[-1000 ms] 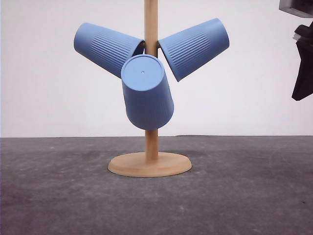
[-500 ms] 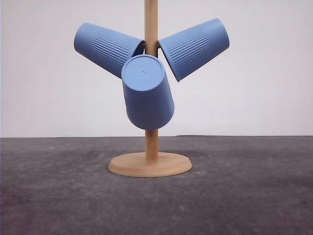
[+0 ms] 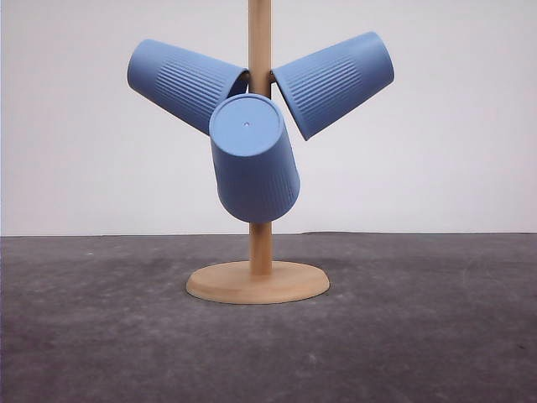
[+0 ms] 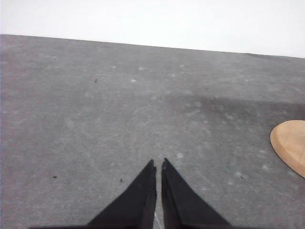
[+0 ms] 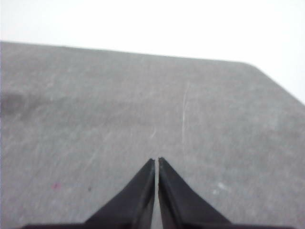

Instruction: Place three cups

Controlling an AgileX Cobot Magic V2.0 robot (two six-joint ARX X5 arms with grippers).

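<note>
Three light-blue ribbed cups hang on a wooden stand (image 3: 259, 252) near the dark tabletop's (image 3: 419, 336) far edge: the left cup (image 3: 180, 82) slants outward, the middle cup (image 3: 253, 159) shows its flat round base frontward, the right cup (image 3: 334, 82) slants the other way. The left tool (image 4: 158, 164) and right tool (image 5: 157, 161) are both closed, empty.

A bare test bench: dark grey tabletop (image 3: 436, 336) before a plain white backdrop (image 3: 453, 151).

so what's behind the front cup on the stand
The wooden post runs behind the front cup; the peg holding it is hidden by the cup.
</note>
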